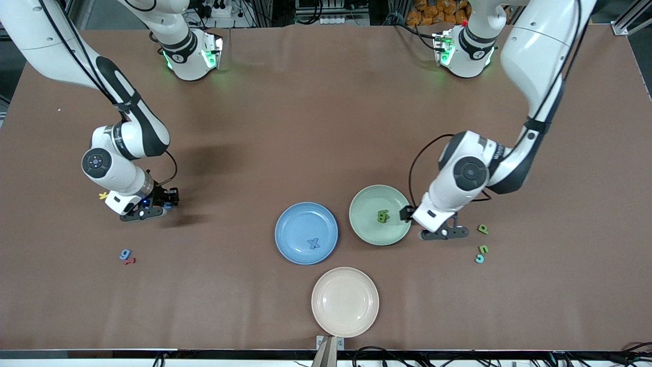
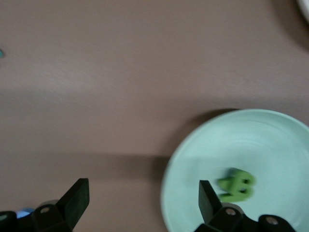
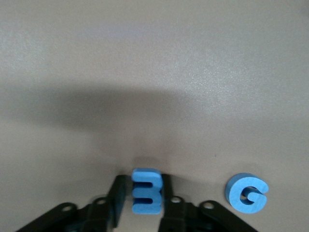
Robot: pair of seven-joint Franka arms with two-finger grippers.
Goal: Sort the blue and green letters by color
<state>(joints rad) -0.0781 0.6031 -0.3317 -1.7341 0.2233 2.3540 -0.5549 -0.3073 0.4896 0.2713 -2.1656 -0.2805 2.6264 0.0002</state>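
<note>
The worktop [image 1: 326, 127] wears a matt brown covering, faintly grained like cloth or paper. The blue 3 [image 3: 146, 197] and blue G [image 3: 247, 194] look like soft matt foam. The green plate [image 2: 270, 140] has a smooth, slightly glossy glaze. Both arms have glossy white plastic shells.

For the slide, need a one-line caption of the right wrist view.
Right claw closing on a blue foam "3" piece on the brown table, with a blue foam "G" lying beside it.

Green plate [image 2: 270, 145] cut off by left wrist view edge; green letter [image 2: 236, 185] blurred.
</note>
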